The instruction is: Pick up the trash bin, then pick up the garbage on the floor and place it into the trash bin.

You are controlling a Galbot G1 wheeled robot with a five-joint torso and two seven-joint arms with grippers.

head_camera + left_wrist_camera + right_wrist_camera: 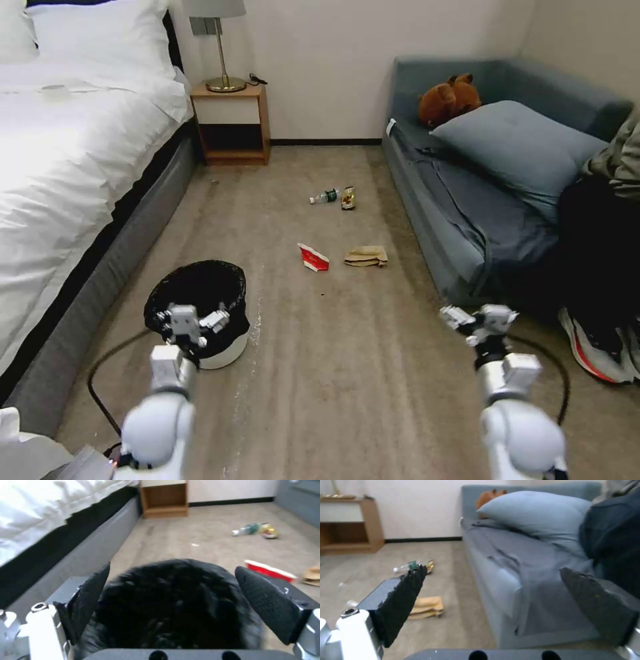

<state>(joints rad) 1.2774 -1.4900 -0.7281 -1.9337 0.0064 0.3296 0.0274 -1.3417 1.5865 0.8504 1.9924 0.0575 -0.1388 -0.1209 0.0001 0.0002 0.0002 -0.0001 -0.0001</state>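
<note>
Crinkly black plastic lines the bin [200, 293]; brown paper bag [366, 256] at 12 o'clock; matt carpet [347, 373]; wooden nightstand [231, 123].

Bed [73, 153], white duvet, fills 9 to 11 o'clock; two white pillows [100, 30] at its head; dark grey base [100, 267] runs along the carpet [347, 373].

Wooden nightstand [231, 123] at 11 o'clock against the wall, open shelf below. Lamp [220, 47] with brass foot stands on top.

Blue-grey sofa [467, 200] from 1 to 3 o'clock. Large grey-blue cushion [520, 147] lies on the seat; brown plush toy [448, 100] sits in the far corner, just behind the cushion.

Person seated at 3 o'clock, dark trousers; red-and-white shoe [593, 347] on the carpet.
</note>
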